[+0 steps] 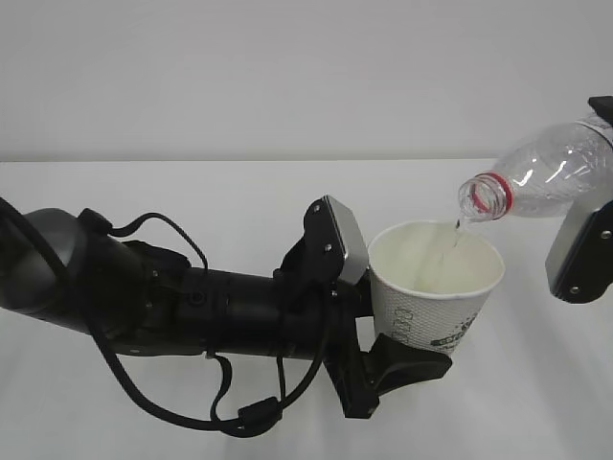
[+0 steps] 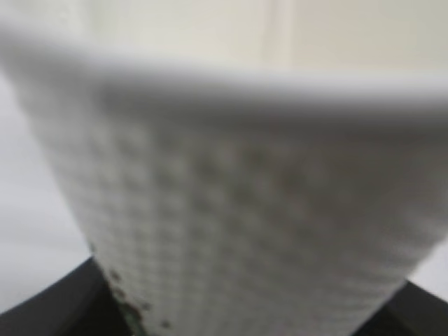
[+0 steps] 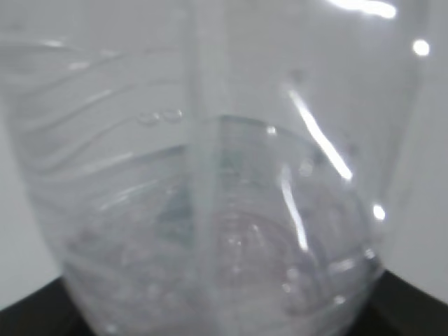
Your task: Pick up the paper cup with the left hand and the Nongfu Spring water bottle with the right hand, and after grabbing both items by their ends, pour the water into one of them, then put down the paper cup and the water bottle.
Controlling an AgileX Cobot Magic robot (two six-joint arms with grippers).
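My left gripper [image 1: 397,311] is shut on the lower part of the white paper cup [image 1: 436,278], holding it upright above the table. The cup [image 2: 238,210] fills the left wrist view, with a black finger [image 2: 42,311] at the bottom corner. My right gripper [image 1: 594,182] is shut on the base end of the clear Nongfu Spring water bottle [image 1: 551,172]. The bottle is tilted, its red-ringed mouth down-left over the cup's rim. A thin stream of water [image 1: 458,230] falls into the cup. The ribbed bottle [image 3: 224,210] fills the right wrist view.
The white table [image 1: 115,201] runs back to a plain white wall. The left arm's black body and looping cables [image 1: 192,307] stretch across the left half of the exterior view.
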